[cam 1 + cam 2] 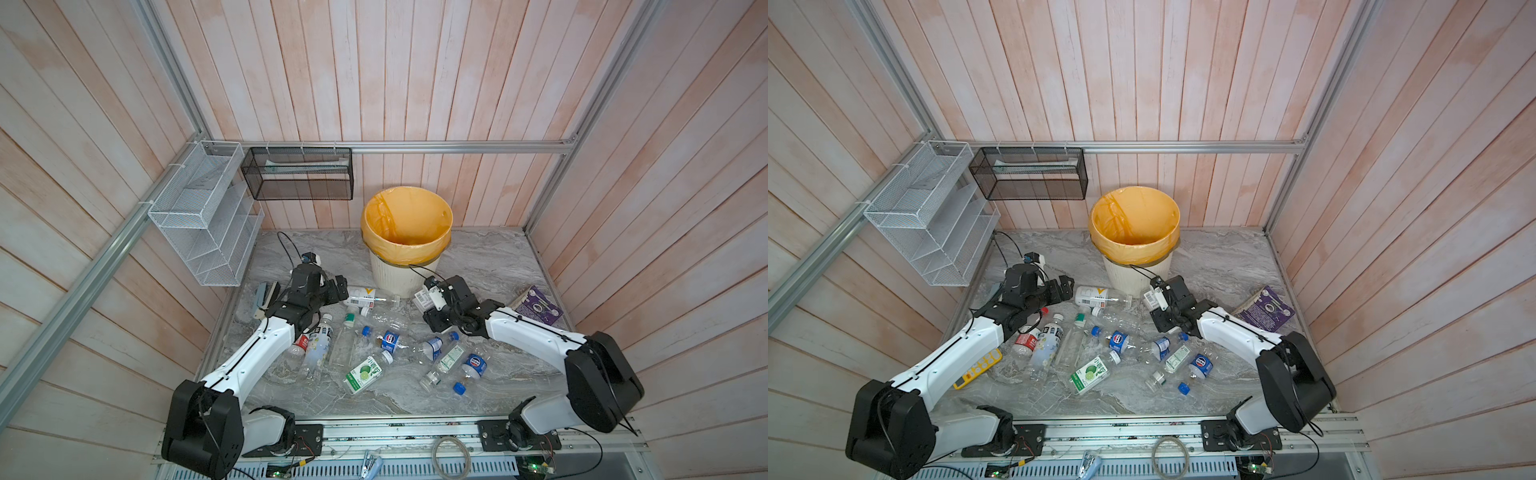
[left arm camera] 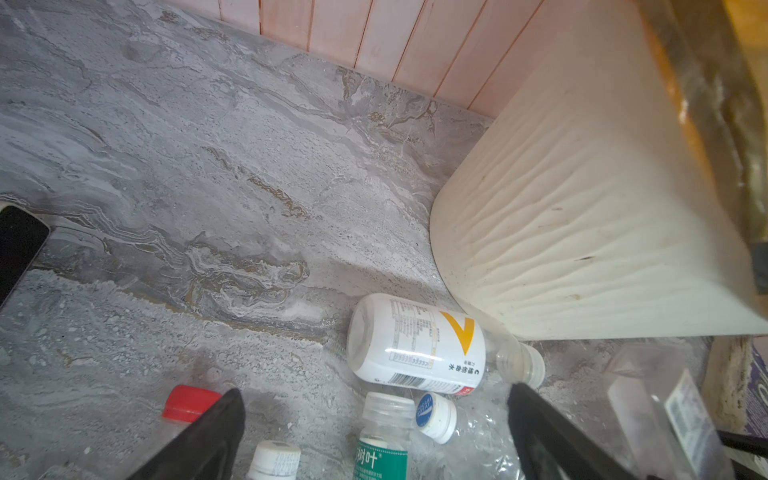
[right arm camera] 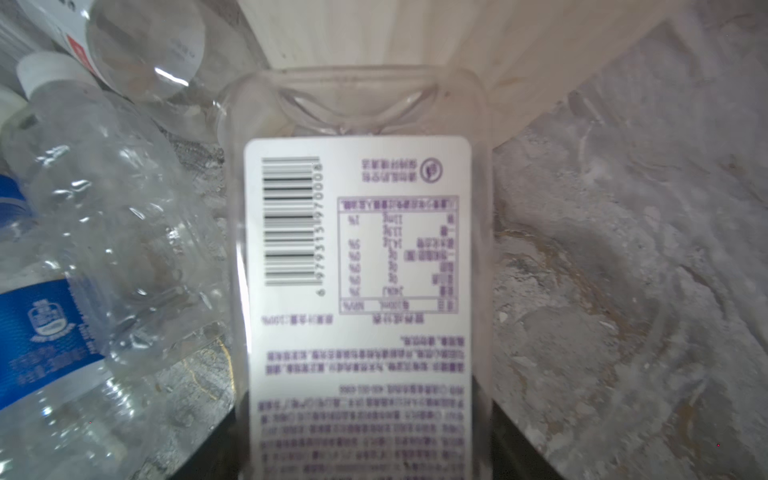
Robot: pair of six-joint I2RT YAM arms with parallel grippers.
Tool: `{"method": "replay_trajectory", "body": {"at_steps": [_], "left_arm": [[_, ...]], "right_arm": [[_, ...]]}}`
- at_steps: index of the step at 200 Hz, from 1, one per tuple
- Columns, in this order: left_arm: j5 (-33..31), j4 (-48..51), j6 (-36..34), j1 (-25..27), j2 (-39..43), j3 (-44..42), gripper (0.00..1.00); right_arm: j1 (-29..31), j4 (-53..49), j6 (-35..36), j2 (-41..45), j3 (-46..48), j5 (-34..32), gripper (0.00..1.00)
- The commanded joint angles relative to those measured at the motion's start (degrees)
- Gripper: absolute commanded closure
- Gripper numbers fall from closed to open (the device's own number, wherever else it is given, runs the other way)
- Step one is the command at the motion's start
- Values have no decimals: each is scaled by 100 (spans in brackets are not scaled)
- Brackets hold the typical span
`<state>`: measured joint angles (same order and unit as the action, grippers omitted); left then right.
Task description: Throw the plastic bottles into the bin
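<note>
- Both top views look steeply down over the whole counter [image 1: 478,257].
- Left wrist view faces past the left end effector [image 2: 374,392] toward the bin [image 2: 582,208].
- Right wrist view hugs a clear bottle [image 3: 361,249] at the right end effector [image 3: 361,432], sharing that bin.

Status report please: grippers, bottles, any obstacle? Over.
Left gripper open, empty. Right gripper shut on clear labelled bottle, low beside bin. Other bottles litter table; bin wall close ahead.
</note>
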<state>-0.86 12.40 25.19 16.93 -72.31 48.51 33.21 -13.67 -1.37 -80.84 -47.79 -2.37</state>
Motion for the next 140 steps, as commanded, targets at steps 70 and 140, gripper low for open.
{"method": "replay_trajectory", "body": {"at_steps": [70, 140], "left_arm": [[127, -757, 206, -23, 648, -577, 0], [288, -687, 92, -8, 670, -584, 0]], "right_arm": [[-1687, 1204, -1019, 3487, 1059, 45, 52], [-1753, 1895, -1262, 2264, -924, 1048, 53]]}}
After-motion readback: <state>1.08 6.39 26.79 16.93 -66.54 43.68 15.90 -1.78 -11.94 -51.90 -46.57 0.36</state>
